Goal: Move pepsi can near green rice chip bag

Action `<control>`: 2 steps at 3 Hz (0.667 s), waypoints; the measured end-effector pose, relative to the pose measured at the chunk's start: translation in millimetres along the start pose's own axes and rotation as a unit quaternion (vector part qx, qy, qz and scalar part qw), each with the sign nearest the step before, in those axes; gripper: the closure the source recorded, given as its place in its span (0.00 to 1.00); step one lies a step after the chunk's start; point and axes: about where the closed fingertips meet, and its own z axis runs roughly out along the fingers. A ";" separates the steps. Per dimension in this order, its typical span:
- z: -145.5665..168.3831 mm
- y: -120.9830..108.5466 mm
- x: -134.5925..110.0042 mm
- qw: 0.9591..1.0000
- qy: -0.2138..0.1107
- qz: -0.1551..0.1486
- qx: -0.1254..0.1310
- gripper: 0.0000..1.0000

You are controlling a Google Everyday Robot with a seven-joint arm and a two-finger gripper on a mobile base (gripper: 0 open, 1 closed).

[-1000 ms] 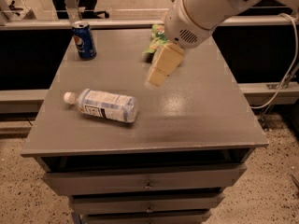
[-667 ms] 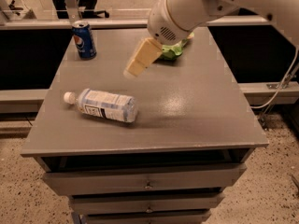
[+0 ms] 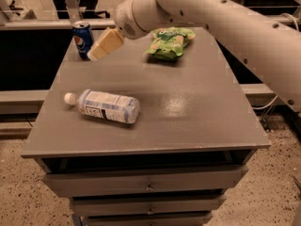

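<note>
The pepsi can stands upright at the far left corner of the grey table. The green rice chip bag lies at the far middle of the table, well to the right of the can. My gripper, with cream-coloured fingers, hangs just right of the can and slightly in front of it, close to its side. The white arm reaches in from the upper right, above the bag.
A clear plastic bottle with a white cap lies on its side at the left front of the table. Drawers sit below the tabletop. Dark shelving and a rail run behind the table.
My gripper has swept left from over the chip bag towards the pepsi can. The bag is now uncovered. Can, bag and bottle have not moved.
</note>
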 end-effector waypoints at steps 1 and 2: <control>46.3 -15.4 -3.3 0.999 -0.025 0.013 0.015 0.00; 85.3 -25.6 -4.6 0.998 -0.042 0.029 0.021 0.00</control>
